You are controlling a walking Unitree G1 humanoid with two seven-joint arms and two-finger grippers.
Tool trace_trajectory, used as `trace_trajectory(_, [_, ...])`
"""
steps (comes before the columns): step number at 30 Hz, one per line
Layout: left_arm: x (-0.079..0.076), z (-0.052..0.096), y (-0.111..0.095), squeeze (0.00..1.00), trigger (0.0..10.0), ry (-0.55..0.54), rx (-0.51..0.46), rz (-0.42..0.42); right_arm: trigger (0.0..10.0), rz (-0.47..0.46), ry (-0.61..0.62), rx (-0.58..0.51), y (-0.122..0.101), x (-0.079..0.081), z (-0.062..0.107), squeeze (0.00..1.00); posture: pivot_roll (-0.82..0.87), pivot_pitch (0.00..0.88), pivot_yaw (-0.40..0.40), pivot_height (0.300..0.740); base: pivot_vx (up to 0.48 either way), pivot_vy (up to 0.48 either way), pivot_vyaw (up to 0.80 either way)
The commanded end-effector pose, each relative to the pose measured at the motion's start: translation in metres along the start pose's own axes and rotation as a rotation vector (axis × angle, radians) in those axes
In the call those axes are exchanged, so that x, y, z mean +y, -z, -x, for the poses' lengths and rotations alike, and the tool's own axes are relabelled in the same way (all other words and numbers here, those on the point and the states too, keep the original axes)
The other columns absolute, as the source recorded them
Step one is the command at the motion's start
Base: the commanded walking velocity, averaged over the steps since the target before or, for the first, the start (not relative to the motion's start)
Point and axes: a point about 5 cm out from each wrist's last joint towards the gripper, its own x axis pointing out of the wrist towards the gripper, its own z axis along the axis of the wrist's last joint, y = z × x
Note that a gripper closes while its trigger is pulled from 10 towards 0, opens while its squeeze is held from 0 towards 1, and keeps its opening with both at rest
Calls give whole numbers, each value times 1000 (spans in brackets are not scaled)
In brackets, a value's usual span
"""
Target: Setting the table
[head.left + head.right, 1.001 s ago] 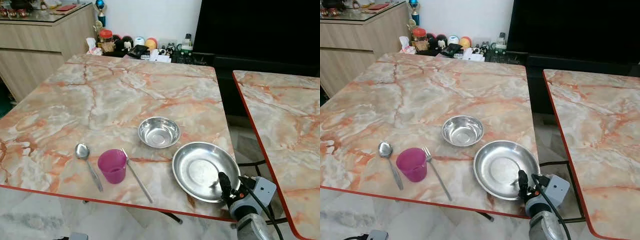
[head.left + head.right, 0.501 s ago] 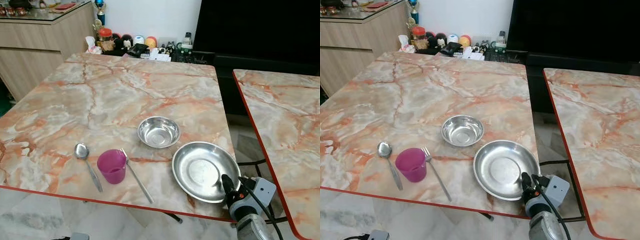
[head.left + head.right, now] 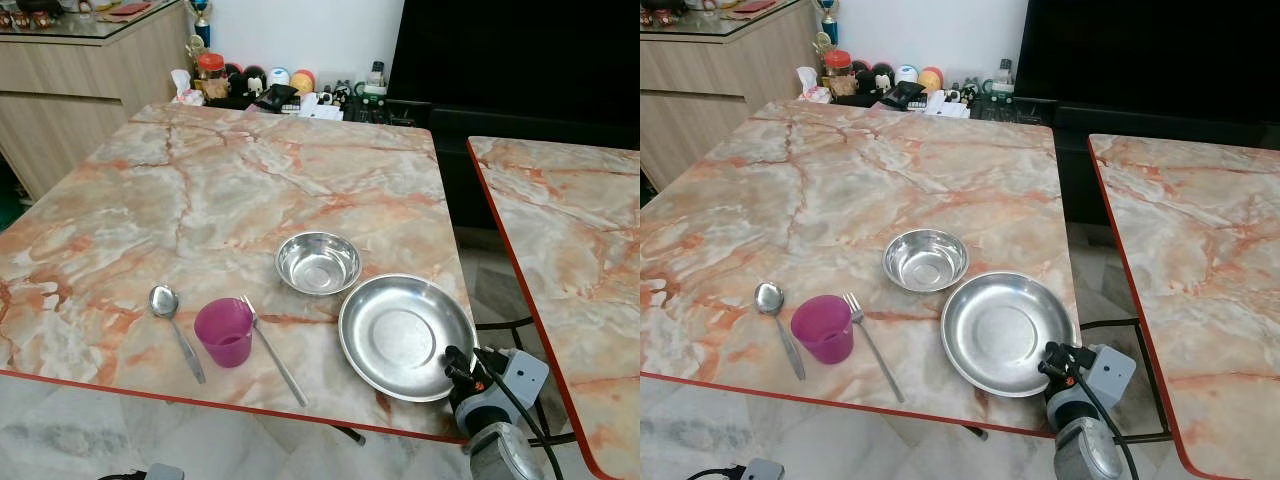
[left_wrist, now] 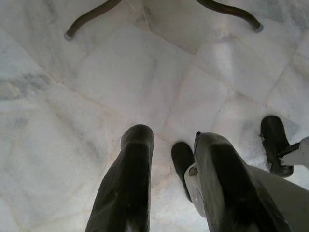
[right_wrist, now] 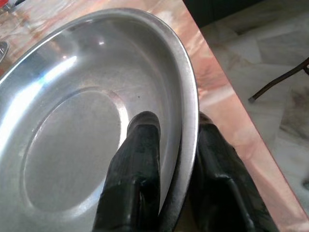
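A wide steel plate lies at the marble table's front right corner. My right gripper is shut on the steel plate's near rim, one finger inside the dish and the other finger outside it, and it reaches in from the table's edge. A small steel bowl sits just behind the plate. To the left stand a pink cup, a fork on its right and a spoon on its left. My left gripper hangs open above the floor.
A second marble table stands to the right across a narrow gap. Small jars and toys crowd a low shelf beyond the table's far edge. A wooden cabinet is at the back left and a dark screen at the back right.
The plate has shifted slightly left and away from the front edge, with my right gripper on its rim. The other tableware has stayed put.
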Motion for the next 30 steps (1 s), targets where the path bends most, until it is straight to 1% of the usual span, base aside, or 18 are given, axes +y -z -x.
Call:
trace_trajectory(1, [-3,0,1,0,10000,9,1,-16,0,2,55,-25,-2,-7,1,0,15,97,-31,740,0,0,0])
trace_trajectory(5, [-4,-1,0,0,10000,12,-4,-22,0,-13,126,-118,-14,-16,4,0,13,97,-31,740,0,0,0])
trace_trajectory(6, [-4,-1,-1,0,10000,16,-5,-32,0,-16,152,-175,-21,-21,8,0,12,98,-32,740,0,0,0])
trace_trajectory(7, [-4,-1,-1,0,10000,16,-5,-32,0,-16,152,-175,-21,-21,8,0,12,98,-32,740,0,0,0])
trace_trajectory(8, [-5,-1,0,0,10000,16,-3,-35,0,-29,179,-246,-29,-26,13,0,10,97,-31,740,0,0,0])
trace_trajectory(12, [-6,-1,0,0,10000,13,-2,-37,0,-36,208,-342,-41,-32,18,0,4,99,-30,740,0,0,0])
trace_trajectory(13, [-6,-1,0,0,10000,4,-4,-40,0,-76,205,-416,-53,-32,20,0,-1,99,-28,740,0,0,0])
trace_trajectory(18, [-4,-1,1,0,10000,-17,-1,-32,0,-130,172,-509,-70,-29,20,0,-1,99,-28,740,0,0,0])
trace_trajectory(19, [-3,0,1,0,10000,-28,1,-25,0,-151,152,-535,-75,-27,18,0,-1,99,-28,740,0,0,0])
trace_trajectory(21, [-2,0,1,0,10000,-39,3,-26,0,-166,133,-554,-80,-25,16,0,-13,100,-19,740,0,0,0])
trace_trajectory(23, [0,0,1,0,10000,-52,2,-23,0,-215,89,-570,-85,-19,11,0,-15,100,-13,740,0,0,0])
trace_trajectory(24, [2,0,1,0,10000,-66,4,-21,0,-295,-10,-577,-91,-7,5,0,-19,100,-10,740,0,0,0])
trace_trajectory(25, [4,0,0,0,10000,-83,7,-15,4078,-345,-107,-574,-95,5,1,0,-23,98,-10,740,0,0,0])
trace_trajectory(26, [5,0,0,0,10000,-87,7,-14,5373,-353,-126,-573,-96,8,1,0,-23,98,-10,740,0,0,0])
trace_trajectory(27, [5,0,0,0,10000,-87,7,-14,5373,-353,-126,-573,-96,8,1,0,-23,98,-10,740,0,0,0])
trace_trajectory(28, [6,0,0,0,10000,-102,8,12,10000,-359,-203,-555,-98,18,-3,0,-19,89,-14,740,0,0,0])
trace_trajectory(29, [6,0,0,0,10000,-109,8,23,10000,-362,-246,-542,-99,24,-5,0,-19,88,-14,740,0,0,0])
trace_trajectory(30, [6,0,0,0,10000,-109,8,23,10000,-362,-246,-542,-99,24,-5,0,-19,88,-14,740,0,0,0])
